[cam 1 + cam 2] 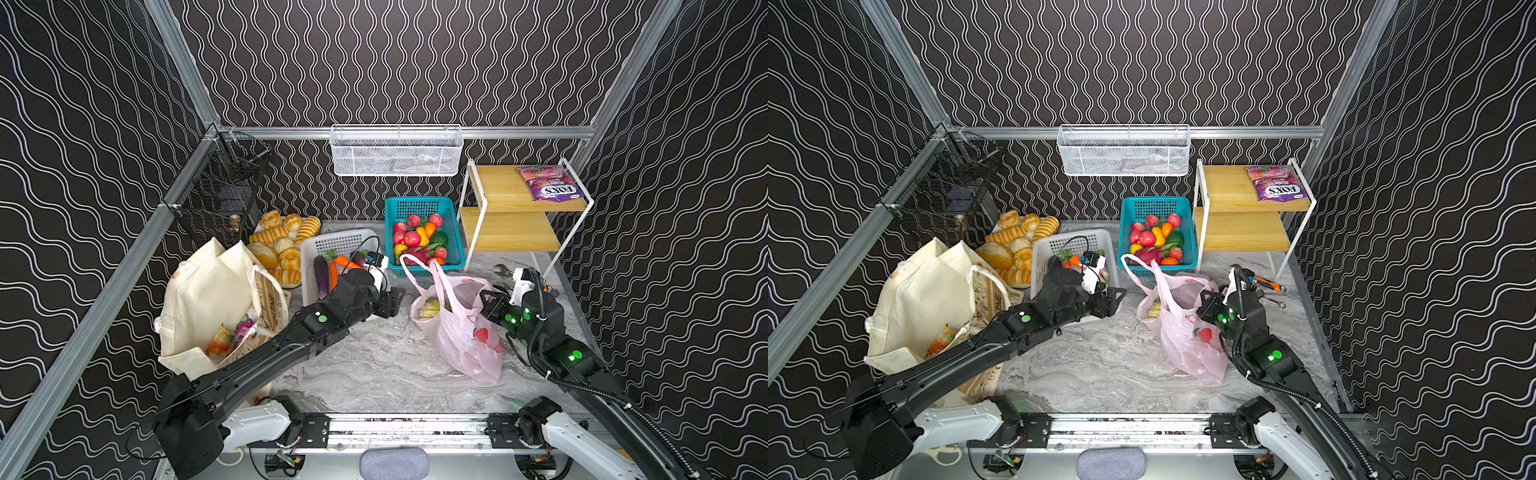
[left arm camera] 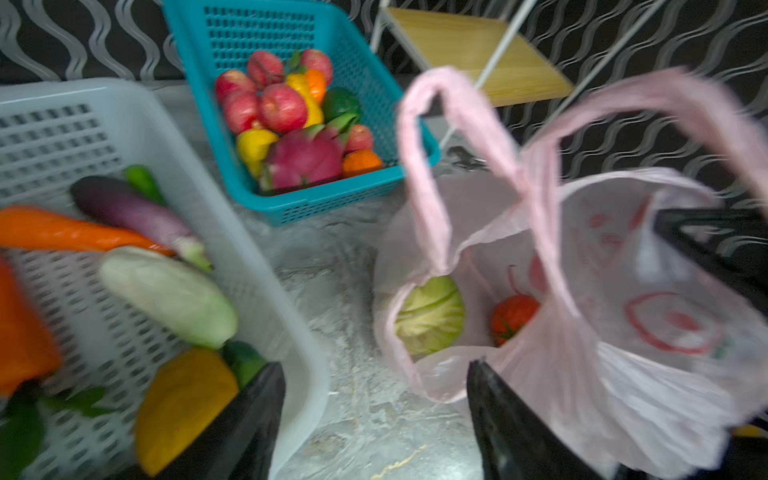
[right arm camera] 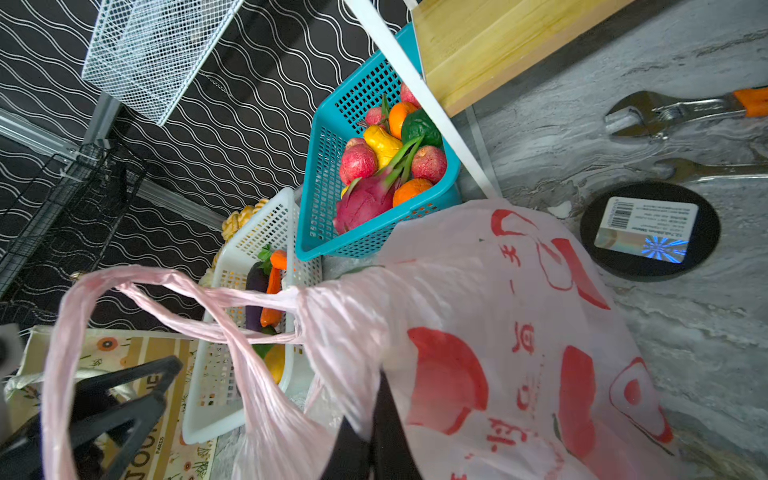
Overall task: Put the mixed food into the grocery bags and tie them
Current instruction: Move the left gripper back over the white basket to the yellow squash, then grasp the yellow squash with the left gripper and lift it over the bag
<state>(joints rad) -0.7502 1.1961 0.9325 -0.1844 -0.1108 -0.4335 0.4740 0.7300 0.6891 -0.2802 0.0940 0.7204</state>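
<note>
Pink plastic bag [image 1: 459, 332] sits between spread left gripper [image 1: 395, 297] and right gripper [image 1: 487, 303] pinching its rim.

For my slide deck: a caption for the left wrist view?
Open left gripper facing pink bag holding cabbage and tomato.

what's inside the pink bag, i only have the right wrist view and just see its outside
Observer: The left wrist view looks into the pink bag: a green cabbage and a red tomato lie in it.
Operator: anything in the tote yet
Observer: In a top view an orange packet shows in the mouth of the canvas tote.
Operator: and on top of the shelf
Observer: A purple FOX'S pouch lies on the top board of the shelf.
</note>
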